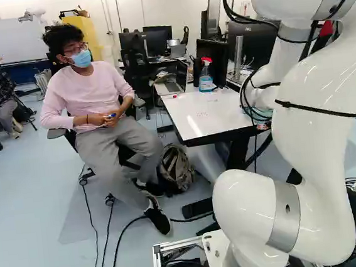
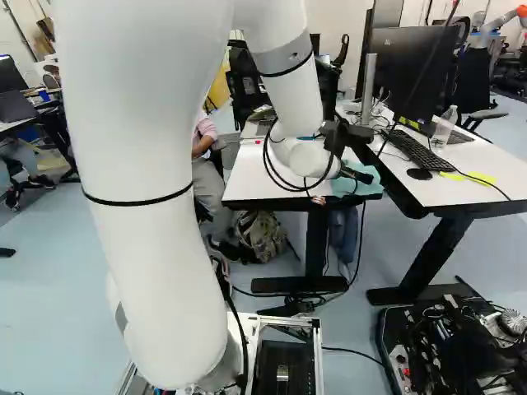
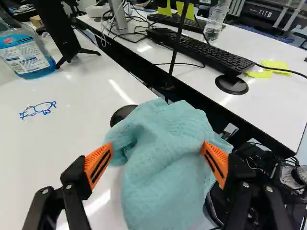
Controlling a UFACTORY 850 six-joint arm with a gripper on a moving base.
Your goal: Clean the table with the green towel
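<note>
My pincer (image 3: 158, 147) stood wide apart above the towel (image 3: 160, 165), which lay bunched at the near right of the desk (image 3: 72, 143). I judged it light, limp, unbreakable, best pinched across its thick middle.

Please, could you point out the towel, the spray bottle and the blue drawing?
Towel (image 3: 163, 153): wrist view, middle of its cloth.
Spray bottle (image 3: 28, 53): wrist view, its label.
Blue drawing (image 3: 39, 109): wrist view, its middle.
</note>
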